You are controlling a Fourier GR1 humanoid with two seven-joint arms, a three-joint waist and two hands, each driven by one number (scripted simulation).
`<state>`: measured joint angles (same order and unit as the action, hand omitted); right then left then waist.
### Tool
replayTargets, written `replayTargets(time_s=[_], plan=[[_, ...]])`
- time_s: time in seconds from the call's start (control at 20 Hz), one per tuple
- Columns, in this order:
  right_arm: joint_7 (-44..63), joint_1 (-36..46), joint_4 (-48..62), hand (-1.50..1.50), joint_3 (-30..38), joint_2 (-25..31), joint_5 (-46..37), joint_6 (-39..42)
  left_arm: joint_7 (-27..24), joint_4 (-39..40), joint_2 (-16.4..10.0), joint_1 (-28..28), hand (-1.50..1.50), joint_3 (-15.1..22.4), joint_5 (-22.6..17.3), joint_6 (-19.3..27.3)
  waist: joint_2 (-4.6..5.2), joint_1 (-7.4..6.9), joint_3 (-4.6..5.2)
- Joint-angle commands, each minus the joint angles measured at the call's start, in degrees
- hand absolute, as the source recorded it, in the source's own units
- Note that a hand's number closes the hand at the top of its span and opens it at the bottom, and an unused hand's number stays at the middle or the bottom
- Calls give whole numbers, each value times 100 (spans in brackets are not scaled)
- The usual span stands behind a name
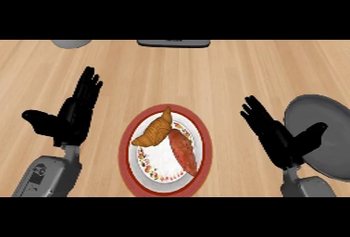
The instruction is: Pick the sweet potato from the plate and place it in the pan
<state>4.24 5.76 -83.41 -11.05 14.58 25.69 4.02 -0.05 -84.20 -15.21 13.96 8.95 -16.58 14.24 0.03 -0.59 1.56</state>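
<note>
The task looks to be at its very start: the sweet potato (183, 152) lies on the plate (127, 150), a reddish, elongated piece on the right half of the white centre. Its upper end is touching or just beside a croissant (156, 132) that takes up the upper left. Neither robot hand holds anything. The left robot hand (75, 115) shows at the left of the bench (205, 74), fingers straight and thumb spread, apart from the plate. The right robot hand (277, 136) is likewise released, fingers extended, and sits between the plate and the grey pan (328, 134), partly overlapping the pan's near edge. The next move probably falls to the right robot hand. It would need to swing left over the plate, come down along the sweet potato and close round it without nudging the croissant. The pan is cut off by the right edge, so no handle shows. At the top, a grey rounded thing (71, 43) and a dark flat thing (173, 43) are cropped too far to identify.
</note>
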Motion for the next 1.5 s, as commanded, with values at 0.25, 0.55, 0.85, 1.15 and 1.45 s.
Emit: replayTargets(time_s=[0.25,0.55,0.85,1.15,1.45], plan=[[-180,2550,-893,150,-2010,173,-1818,1317,565,273,231,-23,0,755,-186,-714,-1,-721,-99],[-1970,3227,-277,-150,-2259,-82,-3810,299,864,67,414,-381,0,999,-338,-790,41,-332,-165],[-1874,3958,243,-150,-3193,282,-4923,973,843,51,219,-503,0,700,-468,-882,-21,-140,-146],[-278,5064,106,-150,-4475,499,-6430,2078,749,130,91,-658,0,655,-512,-1063,-127,-82,-116],[1444,5264,-153,-150,-5313,-504,-6691,3779,921,-134,12,-798,0,565,-523,-947,-113,29,-140]])
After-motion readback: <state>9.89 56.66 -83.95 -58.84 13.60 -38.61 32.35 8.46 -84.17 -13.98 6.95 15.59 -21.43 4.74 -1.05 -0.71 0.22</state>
